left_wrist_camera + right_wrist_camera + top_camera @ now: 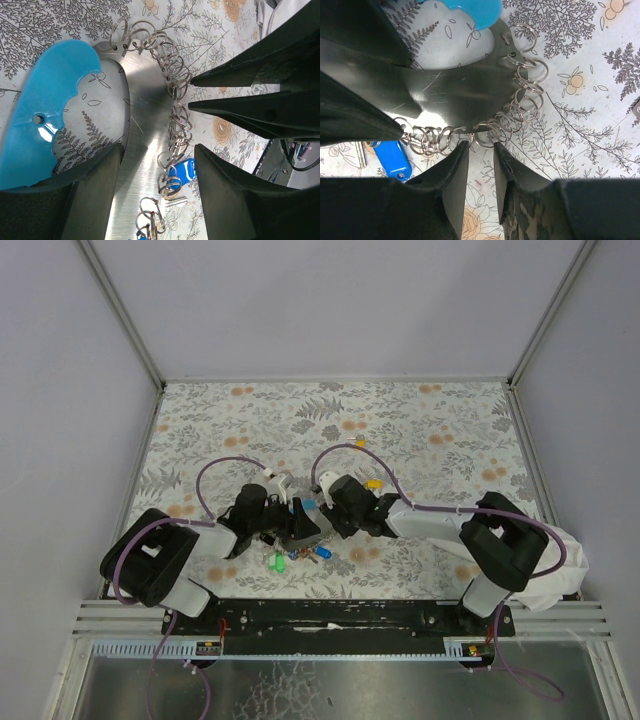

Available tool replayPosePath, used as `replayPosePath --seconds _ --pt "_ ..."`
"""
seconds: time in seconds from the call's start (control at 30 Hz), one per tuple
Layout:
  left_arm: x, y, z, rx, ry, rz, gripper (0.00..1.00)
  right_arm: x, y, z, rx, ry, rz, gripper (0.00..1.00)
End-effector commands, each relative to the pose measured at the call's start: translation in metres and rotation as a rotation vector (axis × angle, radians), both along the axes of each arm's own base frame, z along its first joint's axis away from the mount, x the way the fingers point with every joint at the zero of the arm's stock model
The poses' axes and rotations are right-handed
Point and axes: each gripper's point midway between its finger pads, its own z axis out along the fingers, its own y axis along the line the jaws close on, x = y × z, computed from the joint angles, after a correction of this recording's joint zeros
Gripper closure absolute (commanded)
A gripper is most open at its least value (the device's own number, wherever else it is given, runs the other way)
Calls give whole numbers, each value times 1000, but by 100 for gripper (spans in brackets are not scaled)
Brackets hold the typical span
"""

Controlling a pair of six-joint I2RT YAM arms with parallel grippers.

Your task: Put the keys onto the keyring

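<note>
A curved metal plate point(145, 100) with a bright blue plastic grip point(45, 115) is being held across its width by the clenched left end effector point(157, 150). Thin silvery split rings point(530, 85) are being carried in a row along its outer edge. The keyring point(169, 184), low on that row, is bearing a blue-capped key point(182, 172). One split ring is being straddled by the right end effector point(481, 150), narrowed to a slim gap; whether it is being squeezed cannot be told. A green-capped key point(279, 562) and a yellow-capped key point(375, 483) are lying on the floral worktop point(450, 420), just beside the end effectors.
</note>
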Motion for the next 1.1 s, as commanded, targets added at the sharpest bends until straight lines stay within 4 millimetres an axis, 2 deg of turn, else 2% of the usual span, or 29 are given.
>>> replayPosePath --seconds 0.0,0.1,0.17,0.43,0.6,0.9,1.07 --pt "-2 3 -8 20 22 2 40 17 4 14 19 -22 -63 65" --pt "-1 3 -8 19 23 1 40 19 3 15 18 -29 -80 62" --pt "-2 3 -8 18 25 1 40 18 2 6 3 -11 -85 61" --pt "-2 2 -7 14 23 -1 40 16 11 -4 41 41 -89 62" --pt "-3 1 -8 6 30 -7 40 21 4 -13 10 51 -156 61" --pt "-2 0 -7 3 30 -7 40 13 19 5 120 56 -82 70" --pt "-2 0 -7 3 28 -7 40 17 19 7 134 60 -86 75"
